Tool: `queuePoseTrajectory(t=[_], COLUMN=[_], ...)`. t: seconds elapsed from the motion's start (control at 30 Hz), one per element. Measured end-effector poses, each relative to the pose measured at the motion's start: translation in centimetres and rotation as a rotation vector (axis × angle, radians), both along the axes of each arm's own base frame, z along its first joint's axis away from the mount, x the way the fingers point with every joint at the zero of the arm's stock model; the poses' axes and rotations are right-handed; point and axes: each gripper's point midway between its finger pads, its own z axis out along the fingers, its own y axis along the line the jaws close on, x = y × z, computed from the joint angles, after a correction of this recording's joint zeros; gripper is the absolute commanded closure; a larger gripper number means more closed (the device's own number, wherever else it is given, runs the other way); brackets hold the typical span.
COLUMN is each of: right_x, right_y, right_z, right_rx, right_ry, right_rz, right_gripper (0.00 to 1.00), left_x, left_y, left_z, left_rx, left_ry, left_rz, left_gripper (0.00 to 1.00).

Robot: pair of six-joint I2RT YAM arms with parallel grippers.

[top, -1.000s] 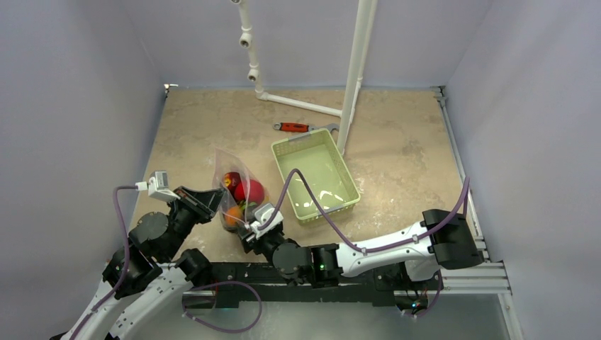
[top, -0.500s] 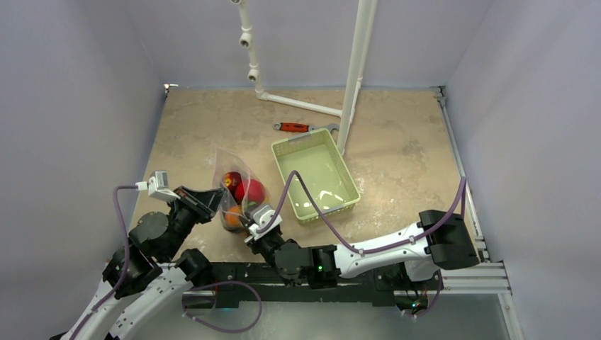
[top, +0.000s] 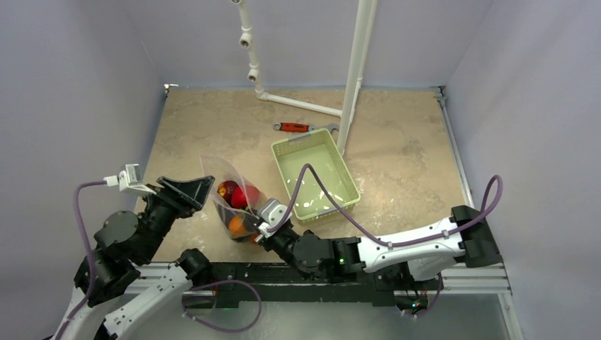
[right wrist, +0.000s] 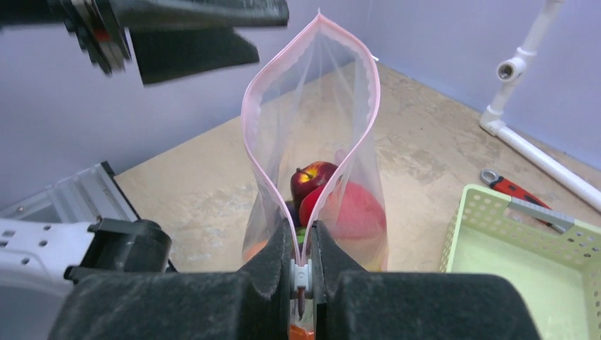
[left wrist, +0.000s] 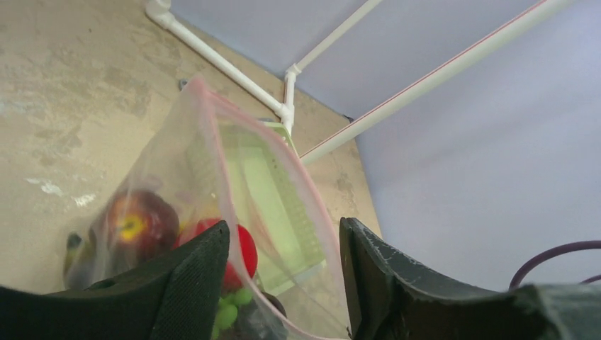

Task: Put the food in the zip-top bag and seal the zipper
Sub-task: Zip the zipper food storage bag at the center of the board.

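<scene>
The clear zip-top bag (top: 218, 183) stands upright on the table with the food inside: a red apple (right wrist: 315, 177), a red tomato (right wrist: 354, 209), an orange piece (top: 237, 225) and green bits (left wrist: 227, 315). Its pink zipper (right wrist: 249, 142) gapes, the two strips bowed apart. My right gripper (right wrist: 302, 235) is shut on the white slider at the near end of the zipper. My left gripper (top: 187, 188) hangs open just left of the bag's far upper corner, apart from it. In the left wrist view the pink zipper (left wrist: 212, 134) runs past the open fingers (left wrist: 202, 276).
A light green basket (top: 332, 207) sits right of the bag. Behind it lie a red-handled wrench (top: 294, 127) and a white pipe frame (top: 354, 71). Grey walls close in the table on three sides.
My left gripper has opened, let go of the bag's corner and drawn back to the left. My right gripper has shut on the slider. The bag now stands more upright.
</scene>
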Motion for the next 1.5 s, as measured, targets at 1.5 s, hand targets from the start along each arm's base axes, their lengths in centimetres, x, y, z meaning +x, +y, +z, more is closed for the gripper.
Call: queuePoseTrajectory(t=[1.5], right_x=[-10.0], right_y=[-4.6], right_z=[7.5], right_rx=[-0.176], right_ry=[0.111], right_rz=[0.676], right_gripper=[1.00], left_x=[-15.2], left_y=[-13.0], left_z=[4.7], left_rx=[0.342], left_ry=[-0.554], left_rz=[-1.453], left_gripper=[0.31])
